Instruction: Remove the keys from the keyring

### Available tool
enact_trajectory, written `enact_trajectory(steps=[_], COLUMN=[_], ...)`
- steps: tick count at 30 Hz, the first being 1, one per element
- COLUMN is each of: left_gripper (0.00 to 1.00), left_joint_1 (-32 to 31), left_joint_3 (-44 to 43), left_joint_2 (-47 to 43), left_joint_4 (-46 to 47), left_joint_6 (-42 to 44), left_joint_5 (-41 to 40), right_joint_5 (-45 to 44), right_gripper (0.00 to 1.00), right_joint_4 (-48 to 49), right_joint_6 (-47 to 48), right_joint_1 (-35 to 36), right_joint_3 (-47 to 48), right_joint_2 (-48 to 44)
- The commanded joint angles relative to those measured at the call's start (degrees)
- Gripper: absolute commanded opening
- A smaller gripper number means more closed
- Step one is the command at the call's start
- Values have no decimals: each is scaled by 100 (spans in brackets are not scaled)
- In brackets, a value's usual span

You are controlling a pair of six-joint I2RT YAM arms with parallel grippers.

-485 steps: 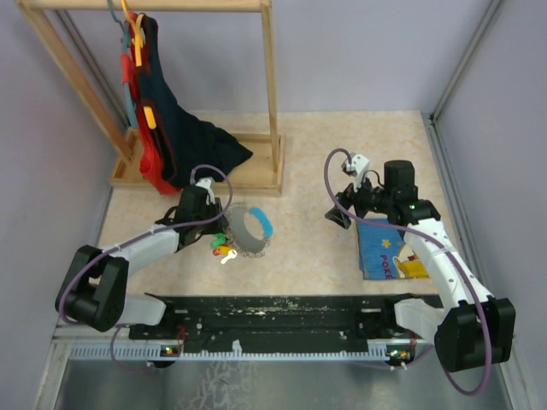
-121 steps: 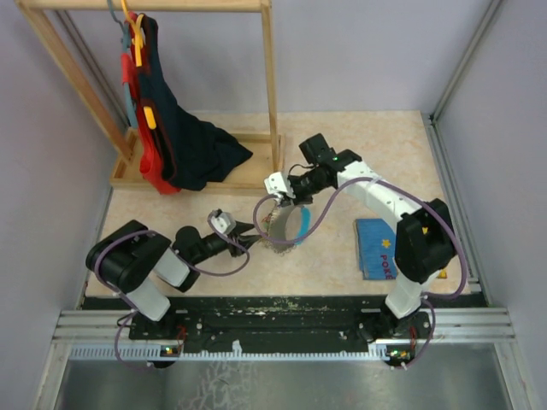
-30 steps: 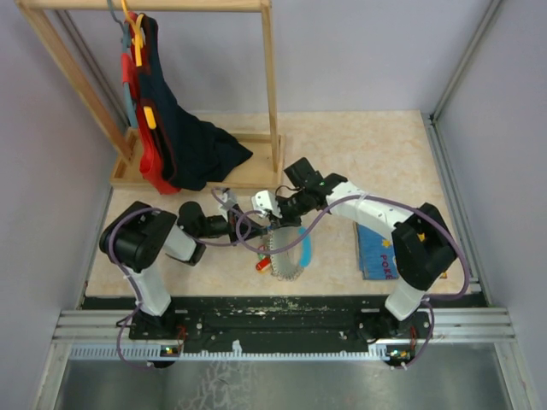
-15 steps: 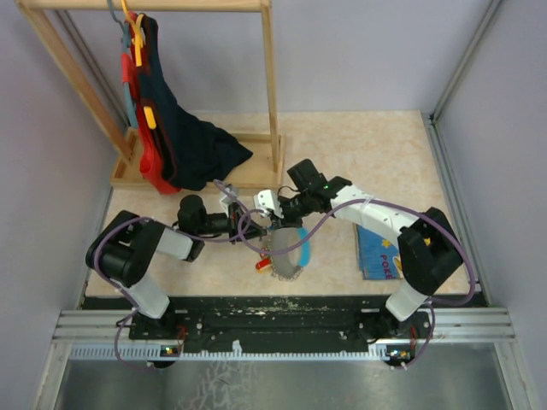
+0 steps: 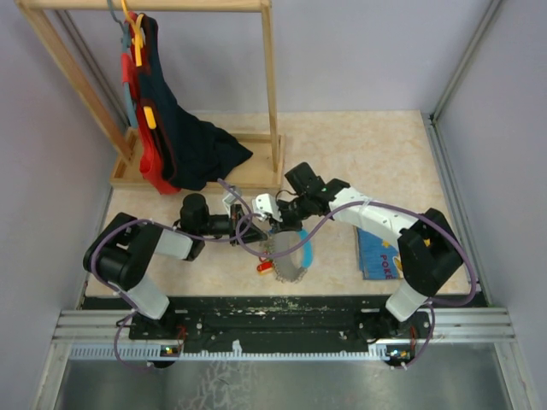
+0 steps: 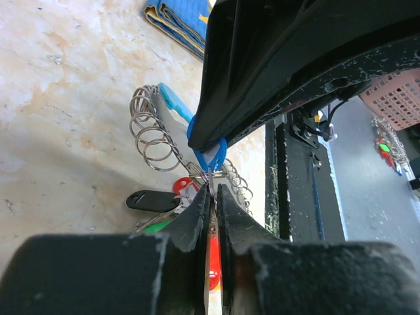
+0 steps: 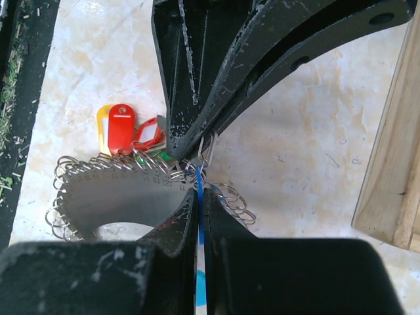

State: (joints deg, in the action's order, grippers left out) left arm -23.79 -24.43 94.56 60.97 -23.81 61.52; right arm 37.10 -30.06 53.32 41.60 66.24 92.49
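The keyring's grey strap loop (image 5: 289, 256) with its light-blue patch (image 5: 306, 252) lies at mid-table, edged with thin wire rings (image 7: 72, 172). My left gripper (image 5: 254, 227) (image 6: 213, 188) reaches in from the left, its jaws all but together on a small metal ring (image 7: 208, 149) of the keyring. My right gripper (image 5: 275, 215) (image 7: 199, 190) meets it tip to tip and is shut on the blue key (image 6: 211, 155). Red (image 7: 120, 128), yellow (image 7: 102, 121) and green (image 7: 164, 156) keys hang below the left fingers (image 7: 197, 98). A black tag (image 6: 147, 200) lies beside them.
A wooden clothes rack (image 5: 272, 102) with dark and red garments (image 5: 175, 145) stands at the back left; its base (image 7: 387, 164) is close behind the grippers. A blue printed cloth (image 5: 380, 248) lies to the right. The black base rail (image 5: 273, 312) runs along the near edge.
Both grippers stay joined above the strap loop. Over the last second the left arm's elbow swung left and the loop with its keys shifted slightly toward the near edge.
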Motion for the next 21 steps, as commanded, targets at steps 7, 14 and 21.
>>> enact_trajectory(steps=[7,14,21], left_gripper=[17,17,10], left_joint_1=[-164,-165,-177], left_joint_3=[-124,-50,-176], left_joint_2=[141,112,40], left_joint_4=[401,287,-612], left_joint_6=[-218,-158,304], left_joint_5=[477,480,317], right_joint_5=[117,152,60], right_gripper=[0,0,0], right_joint_4=[-39,-173,-262], right_joint_6=[25,215,418], right_joint_1=[50,50,49], right_joint_3=[74,70,21], right_joint_2=[-187,-234,-301])
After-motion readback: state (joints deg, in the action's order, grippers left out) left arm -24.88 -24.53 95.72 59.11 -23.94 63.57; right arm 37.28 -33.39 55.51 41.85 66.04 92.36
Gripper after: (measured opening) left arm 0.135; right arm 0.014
